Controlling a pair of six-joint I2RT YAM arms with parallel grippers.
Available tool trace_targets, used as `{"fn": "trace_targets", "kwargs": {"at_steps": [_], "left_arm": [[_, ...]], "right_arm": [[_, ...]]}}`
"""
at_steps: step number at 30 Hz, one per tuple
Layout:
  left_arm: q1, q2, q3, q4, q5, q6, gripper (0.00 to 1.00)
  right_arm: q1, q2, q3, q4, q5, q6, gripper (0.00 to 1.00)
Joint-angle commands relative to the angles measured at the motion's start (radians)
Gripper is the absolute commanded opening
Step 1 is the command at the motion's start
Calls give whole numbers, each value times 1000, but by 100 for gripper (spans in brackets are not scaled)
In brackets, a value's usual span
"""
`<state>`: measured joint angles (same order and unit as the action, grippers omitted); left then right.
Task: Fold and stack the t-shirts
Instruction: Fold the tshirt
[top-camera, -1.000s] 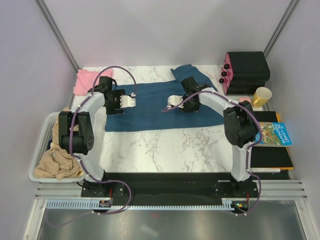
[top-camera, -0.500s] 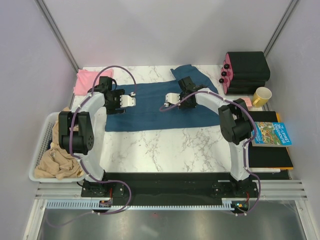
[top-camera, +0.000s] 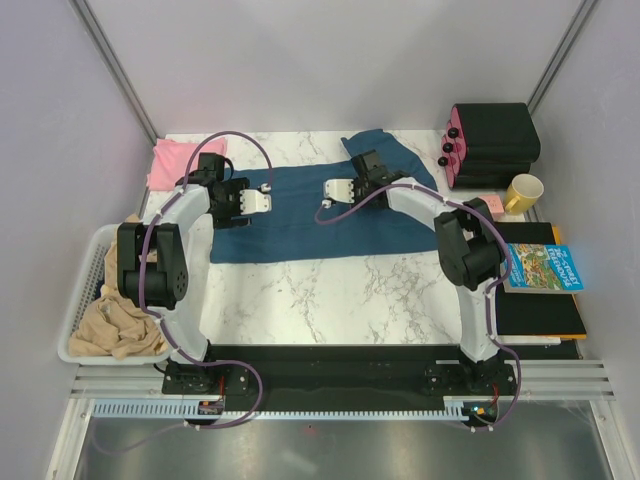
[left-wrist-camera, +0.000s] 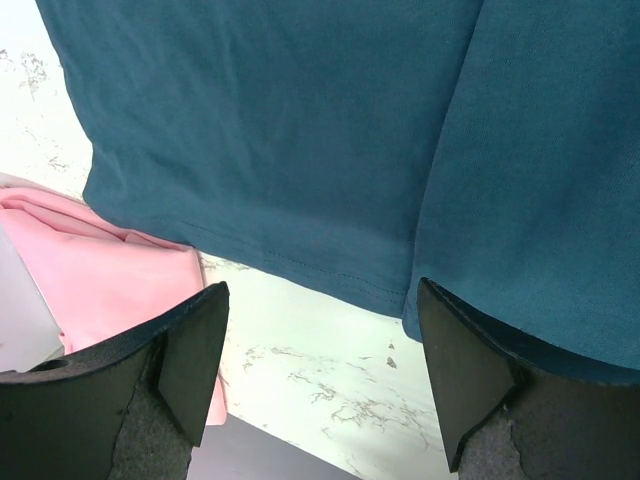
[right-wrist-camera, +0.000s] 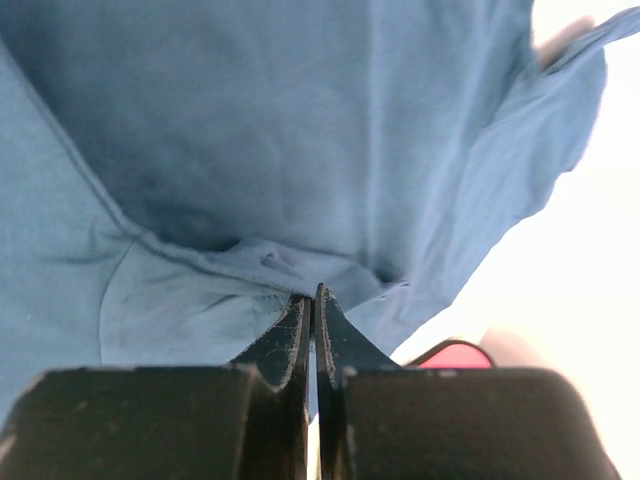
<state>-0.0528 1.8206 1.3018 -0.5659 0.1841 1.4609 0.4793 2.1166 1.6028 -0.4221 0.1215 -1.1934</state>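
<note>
The dark teal-blue t-shirt (top-camera: 300, 225) lies spread across the back half of the marble table, one sleeve reaching to the far edge. My right gripper (top-camera: 331, 195) is shut on a bunched fold of it, seen pinched at the tips in the right wrist view (right-wrist-camera: 313, 292). My left gripper (top-camera: 260, 200) hovers open and empty over the shirt's left hem (left-wrist-camera: 300, 262), the jaws wide apart over bare marble. The pale pink t-shirt (top-camera: 175, 161) lies folded at the back left corner; it also shows in the left wrist view (left-wrist-camera: 110, 270).
A white basket (top-camera: 82, 300) holding beige cloth (top-camera: 120, 325) sits at the left edge. At the right stand a black case with a pink front and black knobs (top-camera: 492, 143), a yellow mug (top-camera: 523, 191), a blue printed book (top-camera: 545, 268) and a black pad (top-camera: 540, 315).
My right gripper has moved toward the back and slightly left, pulling the pinched teal fabric with it. The left arm has not moved.
</note>
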Motion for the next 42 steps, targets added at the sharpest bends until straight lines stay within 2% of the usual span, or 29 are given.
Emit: {"fn": "trace_targets", "kwargs": {"at_steps": [1,3,4,6,7,8,10,13,20,22,24,25,30,36,40,42], "left_arm": [[-4,-15,-1,29,-8,-30,83],[-4,-14,-4,31,-12,-30,83],[-4,-14,-3,32,-14,-30,83],[-4,-11,-1,34,-14,-31,83],[-4,-9,1,34,-14,-30,83],[-4,-7,1,37,-15,-30,83],[-4,-3,2,37,-14,-28,83],[-4,0,11,37,-15,-28,83],[-7,12,19,44,-18,-25,83],[-9,17,20,46,-20,-24,83],[-10,22,27,46,-25,-19,83],[-10,25,31,47,-28,-19,83],[-10,31,42,49,-28,-16,83],[-15,36,45,49,-28,-13,83],[-18,31,45,49,-32,-13,83],[-18,23,45,47,-35,-11,83]], "right_arm": [[21,-9,39,92,33,-34,8],[27,-6,39,117,44,-44,14],[33,-4,37,126,47,-48,25],[36,0,28,161,64,-57,38],[39,2,25,177,66,-58,48],[41,3,22,204,69,-61,52],[47,5,-4,253,101,-67,55],[54,14,-50,461,180,-78,57],[47,74,20,557,311,6,58],[47,68,10,551,299,6,66],[47,28,-41,514,229,2,82],[47,19,-49,469,212,0,84],[42,-30,-55,310,80,6,89],[44,-64,-73,272,7,-8,90],[44,-52,-64,348,88,12,88],[24,-34,-14,321,144,38,84]]}}
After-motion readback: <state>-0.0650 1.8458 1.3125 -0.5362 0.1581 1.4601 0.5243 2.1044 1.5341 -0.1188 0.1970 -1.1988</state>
